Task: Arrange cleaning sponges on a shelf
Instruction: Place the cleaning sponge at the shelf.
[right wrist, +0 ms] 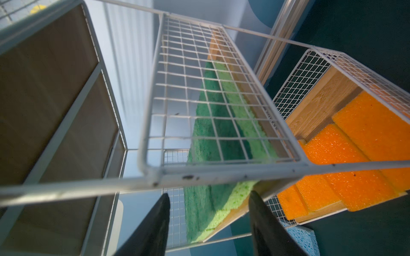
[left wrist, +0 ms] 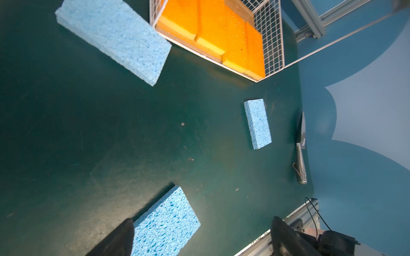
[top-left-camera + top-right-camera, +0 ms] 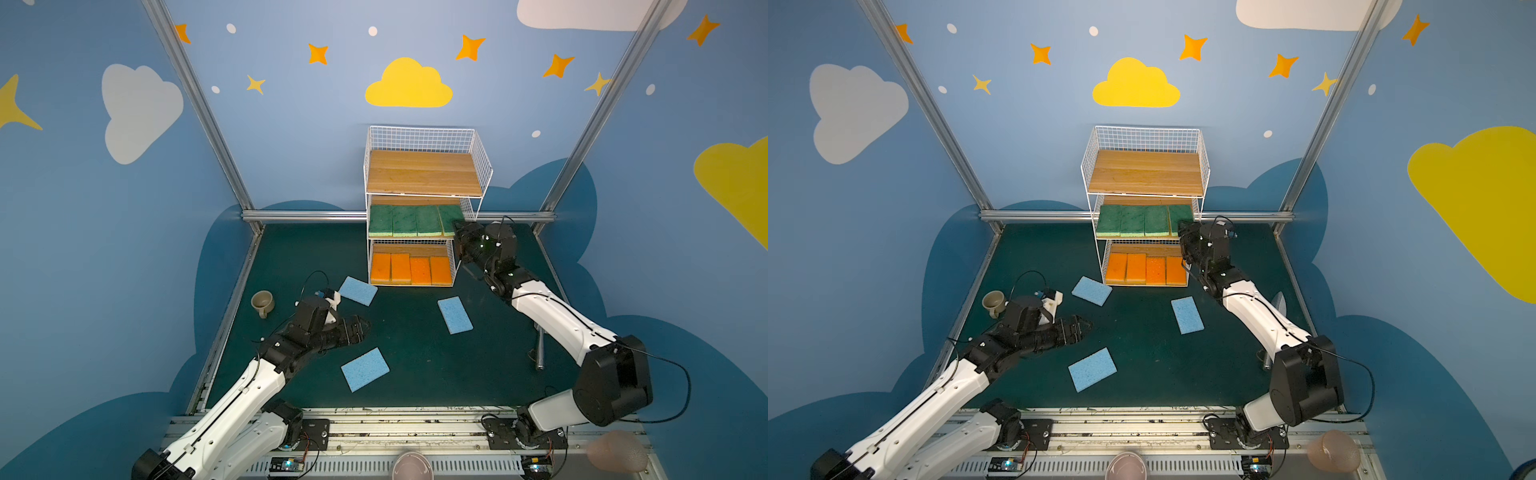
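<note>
The shelf [image 3: 424,172] stands at 12 o'clock on the desk [image 3: 415,374], against the back rail. Its top tier is a light wooden plank. On the middle tier four green sponges [image 3: 405,220] lie flat side by side, dark face up, with their pale-green edges toward the front. On the bottom tier four orange sponges [image 3: 411,269] lie in a like row, their yellow undersides showing along the front.

The right hand [image 3: 458,232] is at the 3 o'clock end of the middle tier, level with the rightmost green sponge [image 3: 449,214]. In the right wrist view its two fingers [image 1: 155,226] stand apart with that sponge's pale corner between them. The sponge rests on its plank and a gap shows beside one finger, so the hand is open and grips nothing.

The left hand [image 3: 365,325] hangs over the desk toward 9 o'clock from the centre, its fingers spread wide with nothing held.

Three light blue sponges lie flat on the desk, well apart. The far blue sponge [image 3: 358,291] is at 11 o'clock, just beside the shelf's front left corner. The right blue sponge [image 3: 455,314] is at 3 o'clock. The near blue sponge [image 3: 365,369] is at 7 o'clock, near the left hand. A beige cup [image 3: 262,302] sits at the 9 o'clock edge, and a metal-handled utensil [image 3: 540,351] lies toward 4 o'clock by the desk's edge.
</note>
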